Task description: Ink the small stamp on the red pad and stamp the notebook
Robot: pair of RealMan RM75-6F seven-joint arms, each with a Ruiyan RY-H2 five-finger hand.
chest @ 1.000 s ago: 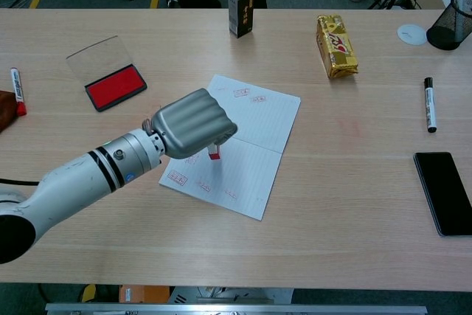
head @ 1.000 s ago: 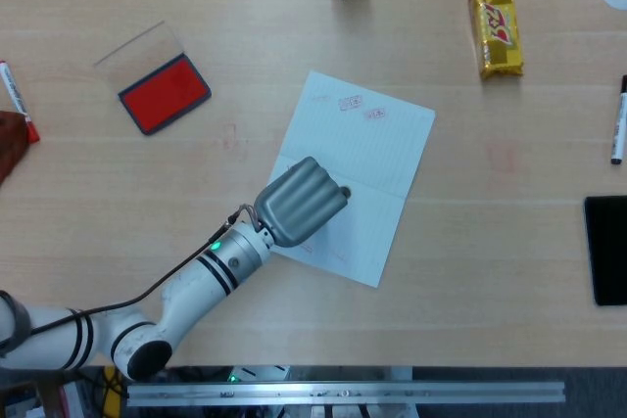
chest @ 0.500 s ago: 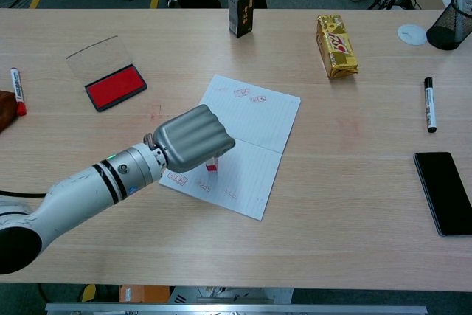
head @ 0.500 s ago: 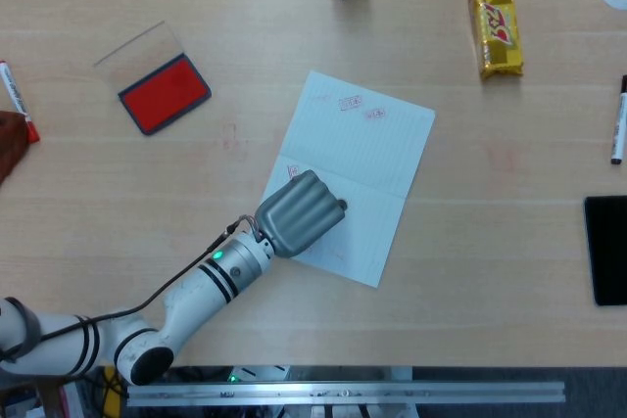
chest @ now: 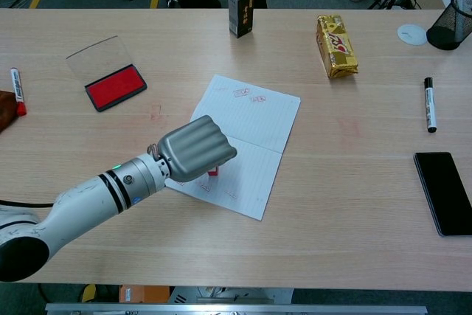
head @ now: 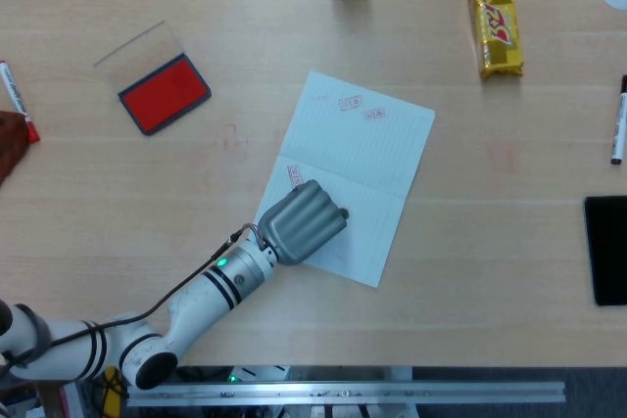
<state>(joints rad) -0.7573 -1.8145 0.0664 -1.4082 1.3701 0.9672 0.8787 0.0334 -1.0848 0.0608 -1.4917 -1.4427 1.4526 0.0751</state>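
Left hand presses stamp onto notebook.
Fingers curled tight around the stamp, near the page's front-left corner.

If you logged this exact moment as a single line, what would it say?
left hand: grips small stamp | stamp: low over notebook | ink pad: open | right hand: not in view

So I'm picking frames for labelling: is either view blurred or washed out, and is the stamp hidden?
Head view: sharp and evenly lit, but the left hand covers the stamp. Chest view: equally sharp, soft shadow under the hand, and the stamp shows only as a red tip on the notebook.
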